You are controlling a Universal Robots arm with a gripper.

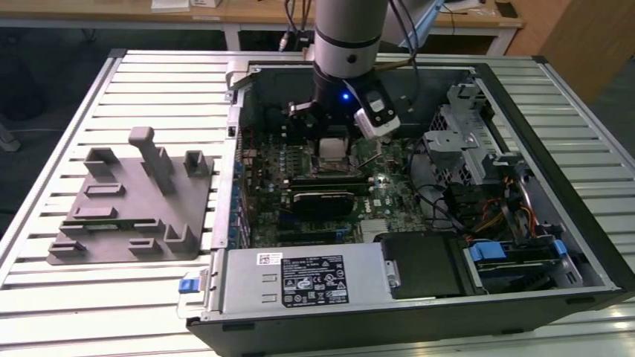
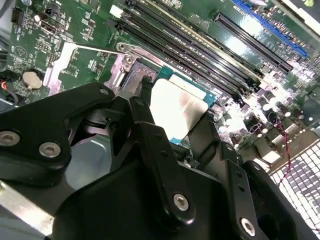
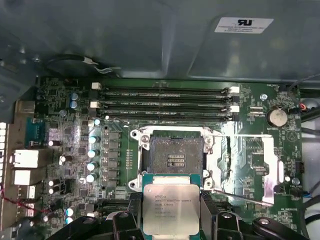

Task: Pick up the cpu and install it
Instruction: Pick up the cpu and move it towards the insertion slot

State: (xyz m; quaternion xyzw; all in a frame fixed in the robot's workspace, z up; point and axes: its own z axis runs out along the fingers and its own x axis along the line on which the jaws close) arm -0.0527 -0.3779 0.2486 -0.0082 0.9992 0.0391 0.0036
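Ok, from my desk I see the gripper [image 1: 334, 151] down inside the open computer case [image 1: 397, 323], over the motherboard [image 1: 382, 197]. Its two black fingers [image 3: 129, 222] pinch the cpu [image 3: 171, 207] betw. them, one finger on each opposite edge, w/ the silver top facing the first wrist cam. In the second wrist view the cpu [image 2: 177, 107] sits the same way betw. the fingers [image 2: 150, 135], flat, its green border visible at the edge away from the palm. Just ahead of the fingertips is the socket [image 3: 173, 154]: it is open, the dark contact field bare, and the cpu is not yet in it. I cannot tell how high the chip is above the board. The metal load plate [image 3: 267, 170] is folded open to one side of the fingers. Further ahead of the fingertips, beyond the socket, run the long memory slots [image 3: 165, 100], approx. parallel to the cpu's front edge. A round coin battery [image 3: 276, 117] is off to the load plate side. In the exterior view a grey fixture [image 1: 129, 201] w/ upright blocks lies on the slatted table [image 1: 59, 297] outside the case, on the exterior view's left, well apart from the fingers. The silver power supply box [image 1: 308, 279] is at the case edge, also far from the fingers.
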